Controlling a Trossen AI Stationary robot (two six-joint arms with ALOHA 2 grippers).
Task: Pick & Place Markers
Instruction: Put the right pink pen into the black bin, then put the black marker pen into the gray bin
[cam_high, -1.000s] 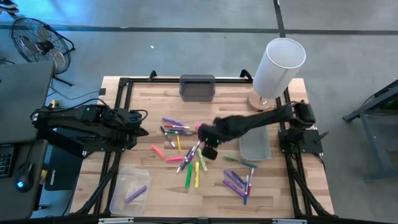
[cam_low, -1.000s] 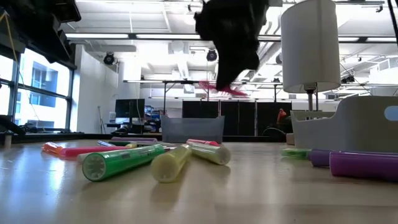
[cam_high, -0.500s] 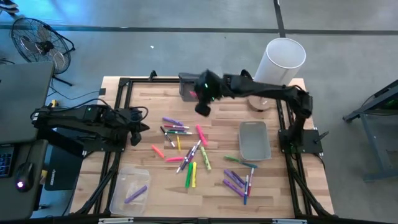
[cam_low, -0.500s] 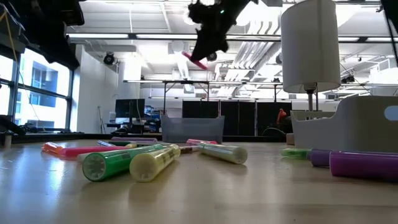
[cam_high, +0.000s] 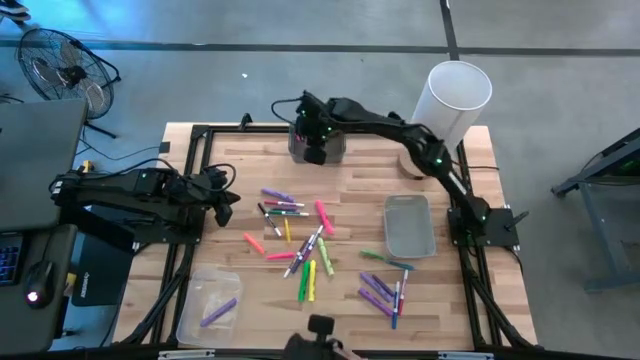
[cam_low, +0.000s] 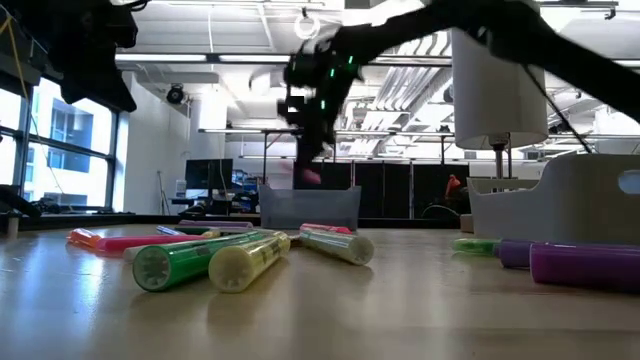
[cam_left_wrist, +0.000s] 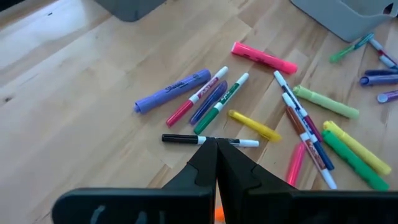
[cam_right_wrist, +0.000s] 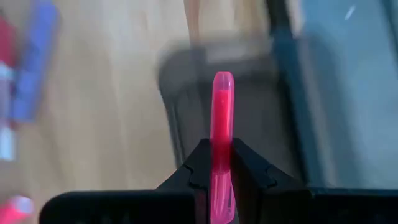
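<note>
Over the far bin: the right tool (cam_high: 314, 152) hangs above the dark grey rectangular plastic bin (cam_high: 330, 130) at the far edge of the wooden table (cam_high: 240, 165), with its arm stretched across from the right side.
Right tool state: fingers pinching a slim pink marker pen (cam_right_wrist: 221, 112) about its middle; in the right wrist view the pen points out past the fingertips, over the bin's open inside.
Left tool: pressed together, holding nothing, waiting well above the table's left side (cam_left_wrist: 216, 155), just short of a thin black-and-white pen (cam_left_wrist: 208, 140).
Other markers: a loose scatter of pink, purple, green and yellow pens (cam_high: 300, 235) lies mid-table, with a second cluster of purple and green ones (cam_high: 385, 290) nearer the front right.
Other containers: a light grey tray (cam_high: 410, 205) on the right; a clear plastic tray (cam_high: 200, 315) at front left holding 1 purple marker (cam_high: 218, 311).
Step in hand: placing, judged from the pen carried over the bin.
Next move calls for: spreading the fingers while the pen is squarely above the opening, so it drops inside and does not catch on the rim.
</note>
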